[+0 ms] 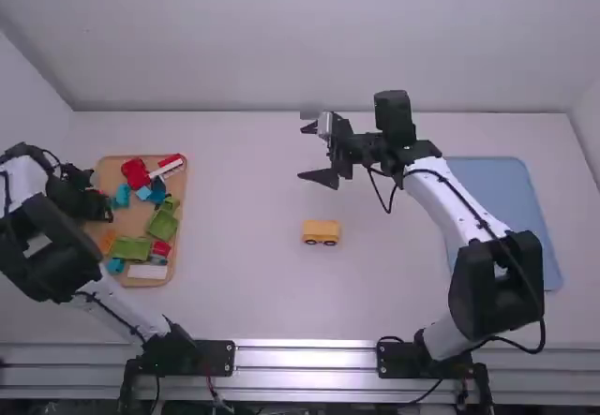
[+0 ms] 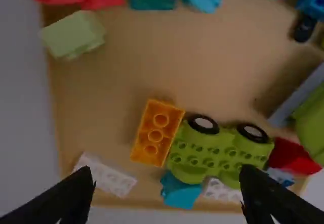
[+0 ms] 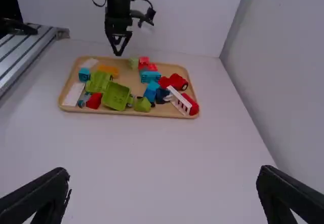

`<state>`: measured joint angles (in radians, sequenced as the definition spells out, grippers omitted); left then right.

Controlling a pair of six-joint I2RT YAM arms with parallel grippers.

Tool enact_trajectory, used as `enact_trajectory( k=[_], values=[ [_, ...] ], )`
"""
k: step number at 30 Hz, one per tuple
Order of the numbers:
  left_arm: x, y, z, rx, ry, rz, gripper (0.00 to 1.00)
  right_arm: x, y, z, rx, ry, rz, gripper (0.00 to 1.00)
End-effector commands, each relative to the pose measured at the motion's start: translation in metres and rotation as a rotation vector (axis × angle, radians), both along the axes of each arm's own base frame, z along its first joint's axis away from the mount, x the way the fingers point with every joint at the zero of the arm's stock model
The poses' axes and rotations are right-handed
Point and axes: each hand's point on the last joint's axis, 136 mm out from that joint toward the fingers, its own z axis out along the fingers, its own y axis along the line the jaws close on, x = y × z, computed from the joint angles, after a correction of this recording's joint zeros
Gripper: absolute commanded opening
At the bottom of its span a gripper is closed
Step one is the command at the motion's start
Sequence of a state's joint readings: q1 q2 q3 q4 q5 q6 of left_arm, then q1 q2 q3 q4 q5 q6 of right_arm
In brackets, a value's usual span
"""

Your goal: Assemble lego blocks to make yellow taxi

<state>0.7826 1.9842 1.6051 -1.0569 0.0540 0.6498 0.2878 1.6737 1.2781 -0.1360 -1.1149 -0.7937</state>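
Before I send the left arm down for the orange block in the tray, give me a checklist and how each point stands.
1. Left gripper fingers open, nothing between them: ok.
2. Orange block clear of neighbors: not ok, the green wheeled base lies against it.
3. Orange block studs up: not ok, its hollow underside faces up.
4. Right gripper away from the wooden tray: ok.
5. Yellow wheeled block on the table outside the tray: ok.
6. Orange block fits it: cannot tell.

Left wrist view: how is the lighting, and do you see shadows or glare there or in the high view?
Left wrist view: dim, with a soft shadow on the tray beside the large green piece. High view: brighter, with pale, glossy streaks along the metal rail.
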Motion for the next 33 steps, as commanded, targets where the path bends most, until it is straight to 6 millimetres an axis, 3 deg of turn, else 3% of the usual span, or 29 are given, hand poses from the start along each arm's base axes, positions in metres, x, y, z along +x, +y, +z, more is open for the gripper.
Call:
enact_trajectory(
  k=[1, 3, 9, 13, 14, 15, 17, 24, 33],
  values=[
    [-0.005, -0.011, -0.017, -0.049, 0.004, -0.216, 0.72, 0.004, 0.001, 0.011, 0.009, -0.026, 0.0, 0.99],
    [-0.008, -0.014, -0.028, -0.052, 0.008, -0.246, 0.69, 0.009, -0.002, 0.008, -0.004, -0.028, -0.025, 0.99],
    [-0.025, 0.002, -0.048, 0.051, 0.105, -0.2, 0.58, 0.016, -0.004, 0.005, -0.028, -0.033, -0.062, 0.99],
    [-0.031, 0.001, -0.054, 0.048, 0.123, -0.198, 0.58, 0.021, -0.006, 0.002, -0.047, -0.043, -0.089, 0.99],
    [-0.033, 0.0, -0.055, 0.038, 0.119, -0.194, 0.56, 0.021, -0.006, 0.002, -0.049, -0.044, -0.091, 0.99],
    [-0.033, 0.001, -0.057, 0.035, 0.109, -0.189, 0.46, 0.021, -0.006, 0.002, -0.05, -0.043, -0.092, 0.99],
    [-0.033, 0.001, -0.059, 0.031, 0.099, -0.18, 0.43, 0.021, -0.006, 0.002, -0.049, -0.043, -0.092, 0.99],
    [-0.043, 0.012, -0.06, 0.027, 0.084, -0.097, 0.48, 0.024, -0.01, 0.002, -0.05, -0.043, -0.103, 0.99],
    [-0.04, 0.006, -0.06, -0.021, 0.038, -0.13, 0.5, 0.024, -0.011, 0.001, -0.053, -0.06, -0.099, 0.99]
  ],
)
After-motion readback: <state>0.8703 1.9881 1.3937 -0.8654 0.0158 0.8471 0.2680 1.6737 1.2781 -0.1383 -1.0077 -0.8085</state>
